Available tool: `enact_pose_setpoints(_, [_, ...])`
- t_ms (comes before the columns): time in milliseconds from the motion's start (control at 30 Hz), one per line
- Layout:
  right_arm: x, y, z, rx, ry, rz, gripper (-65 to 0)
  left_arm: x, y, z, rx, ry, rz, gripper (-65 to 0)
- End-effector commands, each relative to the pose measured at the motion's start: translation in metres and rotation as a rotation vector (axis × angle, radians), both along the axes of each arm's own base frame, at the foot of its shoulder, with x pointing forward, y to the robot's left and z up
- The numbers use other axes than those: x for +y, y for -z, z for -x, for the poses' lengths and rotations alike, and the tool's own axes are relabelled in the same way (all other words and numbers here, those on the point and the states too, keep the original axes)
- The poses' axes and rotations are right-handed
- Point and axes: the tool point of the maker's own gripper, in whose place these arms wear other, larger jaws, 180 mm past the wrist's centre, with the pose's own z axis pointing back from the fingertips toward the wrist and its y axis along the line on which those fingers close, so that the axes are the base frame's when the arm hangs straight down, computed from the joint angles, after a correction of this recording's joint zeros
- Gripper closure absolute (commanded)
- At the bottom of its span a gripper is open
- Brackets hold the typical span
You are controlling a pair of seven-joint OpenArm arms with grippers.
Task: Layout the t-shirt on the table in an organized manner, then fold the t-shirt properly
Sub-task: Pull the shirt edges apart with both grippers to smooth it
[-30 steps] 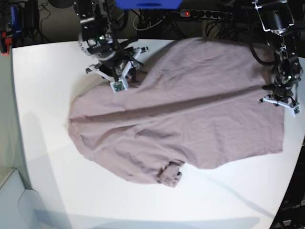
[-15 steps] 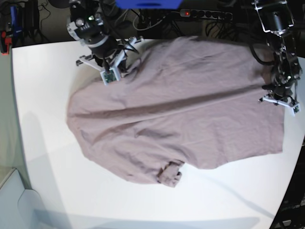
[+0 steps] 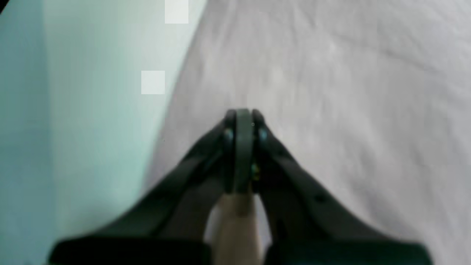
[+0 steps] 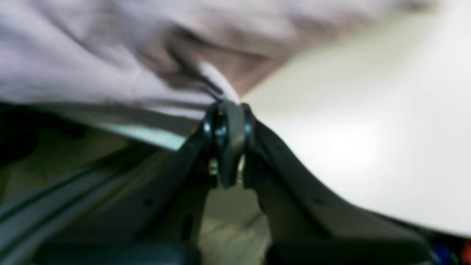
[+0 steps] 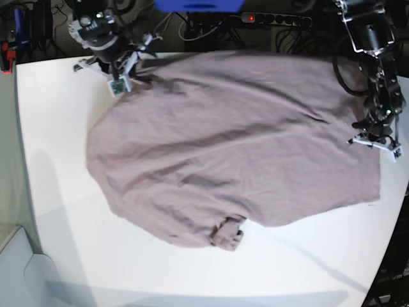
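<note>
T-shirt [image 5: 236, 147] is lying spread over most of the white table [image 5: 57, 134], mauve-pink, wrinkled, w/ a long crease running diagonally across the middle. One sleeve is sitting curled at the near edge, approx centre of the base view. Bare table is showing to the left and along the near side; fabric is reaching almost to the far and right edges.

Right gripper [image 5: 120, 85] is sitting at the far-left corner of the shirt. In the right wrist view its fingers [image 4: 225, 121] are pressed together w/ a pinch of cloth edge caught right at the tips; shirt [image 4: 110, 55] is bunching up and away from that point, w/ the table [image 4: 349, 129] bare to the right of the fingers. Picture is blurry, so how much fabric is in the pinch can't be told.

Left gripper [image 5: 377, 139] is resting at the right edge of the shirt, roughly mid-depth. In the left wrist view its fingers [image 3: 241, 125] are closed tight, no gap btwn them, lying over the fabric [image 3: 331, 92], which is filling everything to the right and ahead of the tips. Shirt edge is running just left of the fingers, w/ pale table [image 3: 92, 110] beyond it. Whether any cloth is actually clamped there can't be told — tips are meeting on top of the cloth, view is soft.
</note>
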Motion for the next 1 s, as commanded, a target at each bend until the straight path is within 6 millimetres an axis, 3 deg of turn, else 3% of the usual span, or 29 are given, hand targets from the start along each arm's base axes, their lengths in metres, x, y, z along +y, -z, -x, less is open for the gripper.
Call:
enact_pose_setpoints(0, [-0.009, -0.008, -0.006, -0.036, 0.022, 0.013, 0.0, 0.014, -0.024, -0.015, -0.059, 0.0, -0.046, -0.4])
enact_pose_setpoints(200, [-0.059, -0.014, -0.008, -0.059, 0.185, 0.069, 0.0, 0.017, -0.032, -0.024, -0.063, 0.01, -0.091, -0.4])
enact_pose_setpoints(433, [-0.045, -0.011, -0.007, -0.054, 0.215, 0.021, 0.0, 0.01, -0.044, -0.03, -0.098, 0.022, -0.086, -0.4])
enact_pose_setpoints(600, [-0.036, -0.013, -0.015, -0.069, 0.197, 0.004, 0.0, -0.023, -0.073, -0.022, -0.202, 0.083, -0.069, -0.4])
enact_pose_setpoints(700, [-0.036, -0.016, -0.021, -0.084, 0.197, 0.002, 0.0, -0.05, -0.071, -0.005, -0.153, 0.127, -0.021, -0.4])
enact_pose_setpoints(867, [-0.037, -0.02, -0.031, -0.108, 0.196, 0.004, 0.0, -0.097, -0.044, 0.033, 0.041, 0.182, 0.116, -0.4])
enact_pose_setpoints(967, [-0.037, -0.023, -0.037, -0.123, 0.195, 0.003, 0.0, -0.138, -0.018, 0.057, 0.171, 0.264, 0.19, -0.4])
